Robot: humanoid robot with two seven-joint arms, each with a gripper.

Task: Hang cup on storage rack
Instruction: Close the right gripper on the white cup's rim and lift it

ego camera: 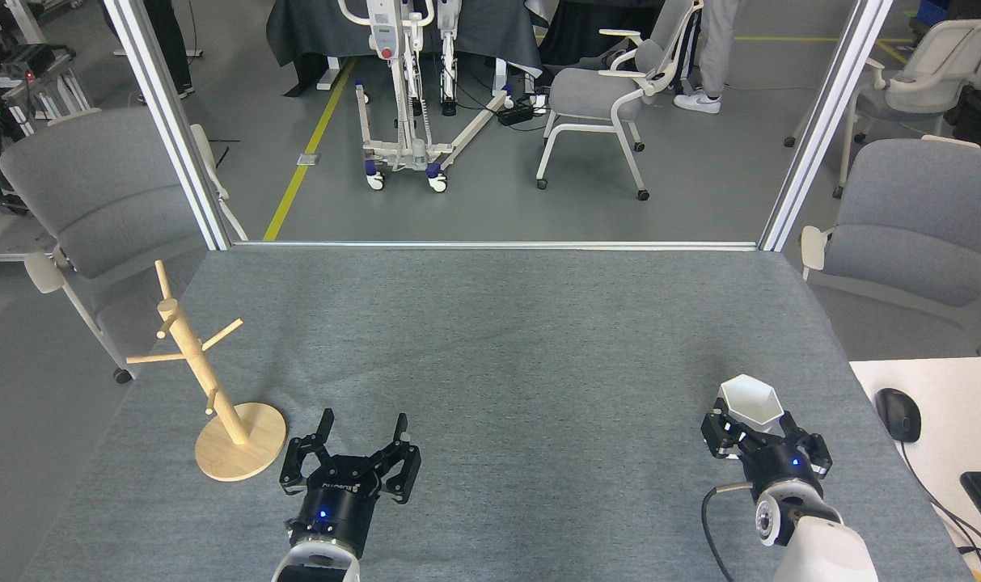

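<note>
Legible markings: none readable.
One line of pale lettering printed on the black body of the left gripper [363,426], seen upside down and too small to make out; no other text, label, brand, number or sign legible on the cup [750,402], the storage rack [201,373], the grey table cover [490,339] or the furniture beyond.

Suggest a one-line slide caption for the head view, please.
Right tool at the white cup; left tool open beside the wooden storage rack on the grey table.
</note>
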